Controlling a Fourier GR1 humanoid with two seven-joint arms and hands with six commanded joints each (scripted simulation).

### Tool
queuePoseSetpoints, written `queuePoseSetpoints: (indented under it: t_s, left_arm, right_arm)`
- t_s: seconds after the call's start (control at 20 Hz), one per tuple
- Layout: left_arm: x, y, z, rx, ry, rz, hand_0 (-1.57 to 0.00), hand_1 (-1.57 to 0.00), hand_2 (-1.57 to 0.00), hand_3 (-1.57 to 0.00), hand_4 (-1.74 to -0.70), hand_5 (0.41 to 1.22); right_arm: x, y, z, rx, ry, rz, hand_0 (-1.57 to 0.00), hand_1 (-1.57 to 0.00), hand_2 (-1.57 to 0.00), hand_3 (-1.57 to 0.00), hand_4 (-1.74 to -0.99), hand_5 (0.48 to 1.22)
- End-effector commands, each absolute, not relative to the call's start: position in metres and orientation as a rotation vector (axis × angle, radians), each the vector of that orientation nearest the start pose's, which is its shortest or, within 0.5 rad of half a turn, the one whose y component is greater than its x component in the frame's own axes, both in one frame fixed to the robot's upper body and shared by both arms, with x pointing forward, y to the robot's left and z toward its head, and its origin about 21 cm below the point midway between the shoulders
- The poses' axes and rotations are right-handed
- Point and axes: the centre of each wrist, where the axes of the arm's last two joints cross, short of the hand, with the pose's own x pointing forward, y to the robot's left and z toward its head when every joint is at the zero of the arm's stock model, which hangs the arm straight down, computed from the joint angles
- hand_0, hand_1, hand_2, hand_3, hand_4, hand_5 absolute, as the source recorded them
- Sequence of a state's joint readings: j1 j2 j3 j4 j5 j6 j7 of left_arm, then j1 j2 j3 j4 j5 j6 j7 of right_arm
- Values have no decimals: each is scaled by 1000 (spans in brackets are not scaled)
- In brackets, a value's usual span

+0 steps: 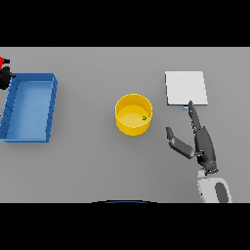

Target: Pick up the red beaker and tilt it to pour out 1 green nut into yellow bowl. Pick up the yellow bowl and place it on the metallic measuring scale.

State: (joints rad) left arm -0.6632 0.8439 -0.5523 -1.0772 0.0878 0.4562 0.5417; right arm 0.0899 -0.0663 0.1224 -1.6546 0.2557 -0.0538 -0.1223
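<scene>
You have the round yellow bowl (pixel 133 114) in the middle of the grey table (pixel 93 161), with a small green nut (pixel 144 117) in it. The flat metallic measuring scale (pixel 185 88) lies to its right, a bit farther away. The blue open tray (pixel 30 106) sits far left.

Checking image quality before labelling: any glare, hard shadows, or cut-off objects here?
Head view: flat, even light, no glare; no hard shadows beside the bowl or scale; the red beaker is cropped at the left edge.

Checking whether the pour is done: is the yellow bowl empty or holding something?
Not empty. The yellow bowl stands upright with one small green nut lying inside, near its right wall.
</scene>
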Motion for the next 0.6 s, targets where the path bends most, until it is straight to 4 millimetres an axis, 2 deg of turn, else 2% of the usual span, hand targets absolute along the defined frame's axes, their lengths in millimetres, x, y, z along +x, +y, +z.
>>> queuePoseSetpoints:
  t_s: [0.0, 0.1, 0.2, 0.25, 0.35, 0.4, 0.45, 0.5, 0.55]
  left_arm:
    - [369, 328, 119, 969, -1145, -326, -1571, -1571, -1571, -1474, -1741, 1221]
    - [365, 328, 112, 968, -1134, -305, -1571, -1571, -1571, -1509, -1741, 1221]
    - [358, 323, 99, 953, -1118, -309, -1571, -1571, -1571, -1531, -1741, 1166]
    - [356, 322, 94, 953, -1105, -301, -1571, -1571, -1571, -1539, -1741, 1117]
    - [354, 325, 95, 971, -1075, -311, -1571, -1571, -1571, -1551, -1741, 967]
    - [352, 324, 94, 968, -1071, -340, -1571, -1571, -1571, -1555, -1667, 908]
    - [349, 325, 94, 950, -1046, -376, -1571, -1571, -1571, -1503, -1530, 865]
    - [347, 326, 97, 923, -1039, -415, -1564, -1449, -1432, -1362, -1374, 830]
    - [345, 327, 97, 881, -1016, -454, -1457, -1180, -1187, -1129, -1229, 803]
  right_arm:
    - [223, -222, 1, -205, -1704, 302, 1, 1, 1, 1, -1214, 664]
    - [225, -223, 0, -202, -1695, 292, 1, 1, 1, 1, -1217, 666]
    - [224, -226, 2, -207, -1711, 301, 1, 1, 1, 1, -1214, 666]
    - [224, -227, 1, -208, -1708, 301, 1, 1, 1, 1, -1207, 665]
    - [221, -222, -5, -197, -1711, 298, 1, 1, 1, 1, -1205, 664]
    - [223, -224, -4, -206, -1717, 306, 1, 1, 1, 1, -1202, 667]
    - [222, -222, -5, -210, -1715, 305, 1, 1, 1, 1, -1197, 664]
    - [222, -223, -5, -208, -1716, 296, 1, 1, 1, 1, -1192, 663]
    - [219, -224, -4, -195, -1725, 293, 1, 1, 1, 1, -1188, 663]
